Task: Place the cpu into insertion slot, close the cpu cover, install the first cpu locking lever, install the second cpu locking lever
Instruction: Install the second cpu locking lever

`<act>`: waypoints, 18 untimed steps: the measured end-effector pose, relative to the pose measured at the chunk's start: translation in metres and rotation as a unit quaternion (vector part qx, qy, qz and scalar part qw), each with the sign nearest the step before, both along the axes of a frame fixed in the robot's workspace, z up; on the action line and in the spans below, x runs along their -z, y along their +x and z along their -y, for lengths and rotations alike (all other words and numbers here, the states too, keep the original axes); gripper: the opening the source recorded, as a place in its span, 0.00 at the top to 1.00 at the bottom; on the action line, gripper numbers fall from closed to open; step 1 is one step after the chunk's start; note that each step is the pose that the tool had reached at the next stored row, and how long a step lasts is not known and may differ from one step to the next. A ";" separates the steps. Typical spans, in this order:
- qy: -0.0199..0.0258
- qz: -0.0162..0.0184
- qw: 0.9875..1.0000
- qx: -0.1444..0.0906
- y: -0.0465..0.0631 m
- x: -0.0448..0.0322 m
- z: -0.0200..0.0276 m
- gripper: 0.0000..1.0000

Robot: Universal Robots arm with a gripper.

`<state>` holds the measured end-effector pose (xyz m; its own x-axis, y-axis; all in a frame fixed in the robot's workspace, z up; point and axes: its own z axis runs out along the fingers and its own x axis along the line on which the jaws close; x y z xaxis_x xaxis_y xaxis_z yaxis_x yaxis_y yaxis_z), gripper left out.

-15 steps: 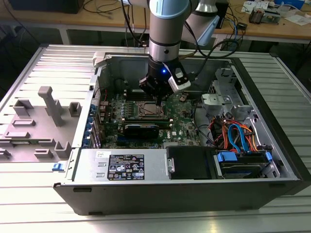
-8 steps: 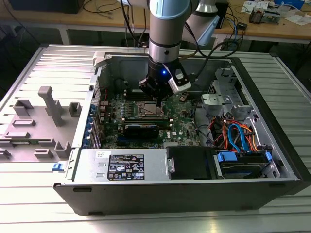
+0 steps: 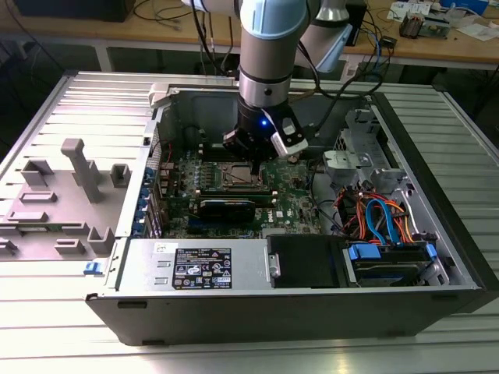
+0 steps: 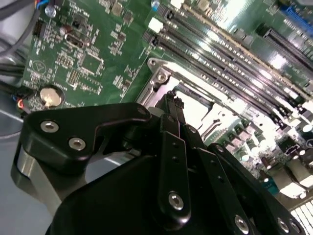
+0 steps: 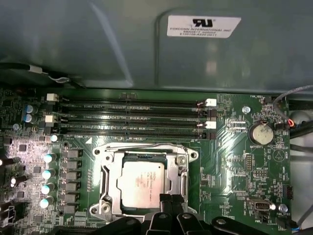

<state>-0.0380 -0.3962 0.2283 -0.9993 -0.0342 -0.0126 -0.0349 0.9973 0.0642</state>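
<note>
- A Universal Robots arm reaches down into an open grey desktop computer case (image 3: 437, 257) lying on its side, its black gripper (image 3: 257, 162) poised over the green circuit board (image 3: 292, 199) in the exterior view.
- The small flat square cpu with a matte silver-grey metal top (image 5: 142, 184) lies flat in the insertion slot (image 5: 108, 188), the square silver-rimmed socket; being square, it has no long axis, and its edges run parallel to the socket rim.
- The thin silver metal cpu cover (image 5: 182, 178) is down, framing the chip through its large window.
- In the first wrist view the black gripper (image 5: 168, 205) stands at the socket's edge, its two fingertips (image 5: 164, 200) pressed together with no gap and nothing between them; whether they touch the cover cannot be told.
- Long narrow black memory slots (image 5: 132, 117) run parallel just beyond the socket.
- A round silver coin battery (image 5: 260, 133) sits well apart from it.
</note>
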 end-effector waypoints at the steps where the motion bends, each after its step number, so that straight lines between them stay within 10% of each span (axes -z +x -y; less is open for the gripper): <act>1: 0.002 0.000 1.000 0.000 0.000 -0.0008 0.0003 0.89; 12: 0.005 0.000 1.000 0.000 0.000 -0.0071 0.0039 0.89; 18: 0.005 0.000 1.000 0.000 0.000 -0.0071 0.0135 0.89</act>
<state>-0.0381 -0.4096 0.2354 -0.9993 -0.0339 -0.0128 -0.0348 0.9967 0.0738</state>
